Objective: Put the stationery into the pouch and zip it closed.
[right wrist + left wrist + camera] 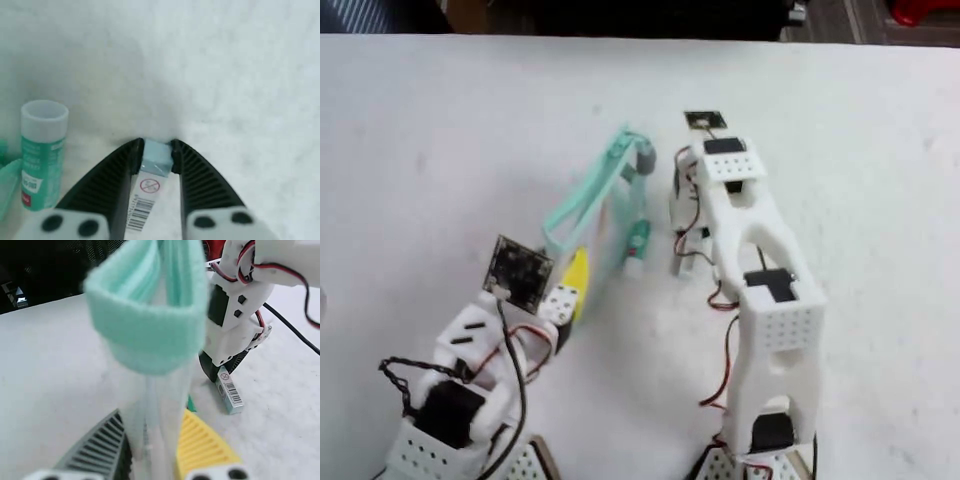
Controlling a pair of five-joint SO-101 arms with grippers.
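Right fingers (115, 172), ribbed black, pinch a boxy barcoded eraser (154, 159), a round green tube (42, 150) beside them; left fingers (202, 445), yellow and grey, clamp the clear, fuzzy-rimmed pouch (150, 315).

Both arms wear white printed shells dotted with rows of small round holes, with black servo blocks set in behind each pincer. The left gripper (152, 412) has one grey ribbed finger (100, 440) and one yellow finger (200, 440). The right gripper (156, 145) has two black ribbed fingers (107, 177) on a white base with dark screw holes. Thin red and black wires loop along the right arm (760, 240) behind its pincer, and a thicker black cable runs along the left arm (470, 335). A small black circuit board (520, 272) sits just behind the left pincer.
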